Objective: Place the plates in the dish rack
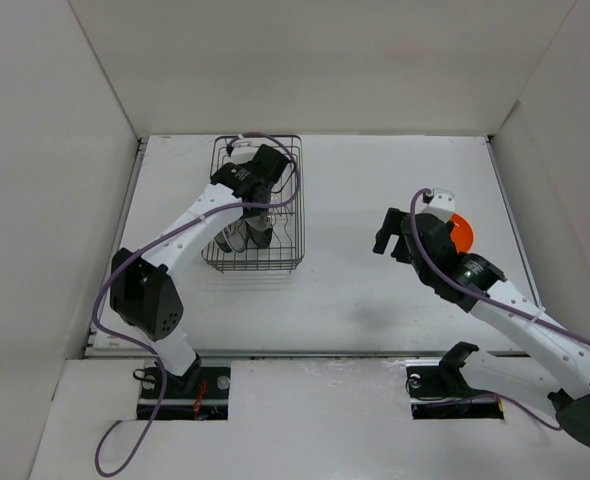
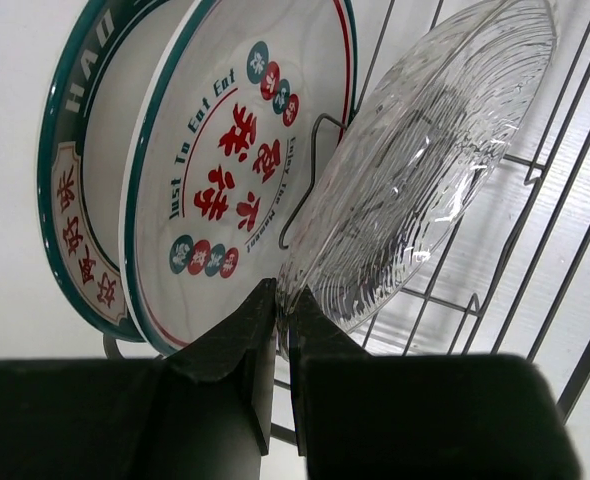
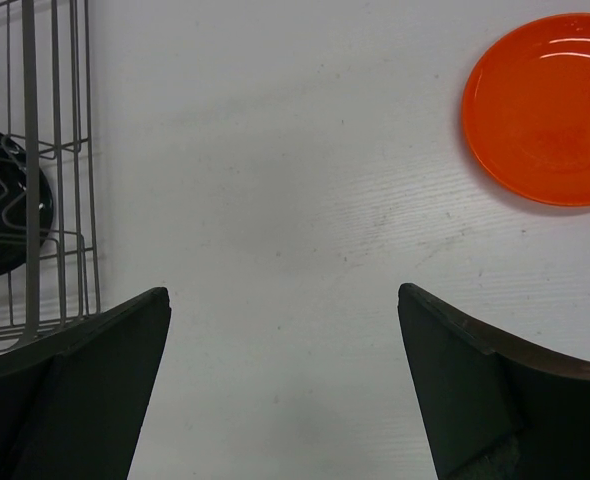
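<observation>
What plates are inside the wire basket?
Inside the dark wire dish rack: a clear glass plate pinched by the left gripper, a white plate with red characters, a green-rimmed patterned plate and a black plate. The arm hides the rest from above.

Your top view looks steeply down from above the near edge, taking in the whole tabletop (image 1: 355, 285), with the dish rack (image 1: 260, 266) left of centre. Your left wrist view sits very close inside the rack: the clear glass plate (image 2: 425, 170) fills its upper right, above the left tool (image 2: 282, 305). Your right wrist view looks down from higher, sharing the orange plate (image 3: 543, 108) and the rack's edge with the top view.
</observation>
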Tool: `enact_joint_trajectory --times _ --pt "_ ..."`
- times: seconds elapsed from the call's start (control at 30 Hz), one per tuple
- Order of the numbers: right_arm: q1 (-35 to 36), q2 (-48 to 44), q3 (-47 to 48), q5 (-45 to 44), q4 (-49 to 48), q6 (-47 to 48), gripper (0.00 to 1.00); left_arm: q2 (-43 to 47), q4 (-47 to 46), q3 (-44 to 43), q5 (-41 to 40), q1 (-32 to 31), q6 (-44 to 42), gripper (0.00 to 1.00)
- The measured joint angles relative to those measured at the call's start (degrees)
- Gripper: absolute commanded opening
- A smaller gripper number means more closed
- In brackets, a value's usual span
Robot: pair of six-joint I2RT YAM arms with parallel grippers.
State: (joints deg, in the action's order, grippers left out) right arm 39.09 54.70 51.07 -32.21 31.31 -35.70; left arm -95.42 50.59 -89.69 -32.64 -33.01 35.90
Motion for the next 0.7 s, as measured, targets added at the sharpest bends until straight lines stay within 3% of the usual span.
enact_joint_trajectory --times 0.7 --pt "0.00 -0.76 -1.90 0.68 -0.90 -0.11 1.00 -0.52 0.26 -2.03 -3.45 0.00 0.68 0.00"
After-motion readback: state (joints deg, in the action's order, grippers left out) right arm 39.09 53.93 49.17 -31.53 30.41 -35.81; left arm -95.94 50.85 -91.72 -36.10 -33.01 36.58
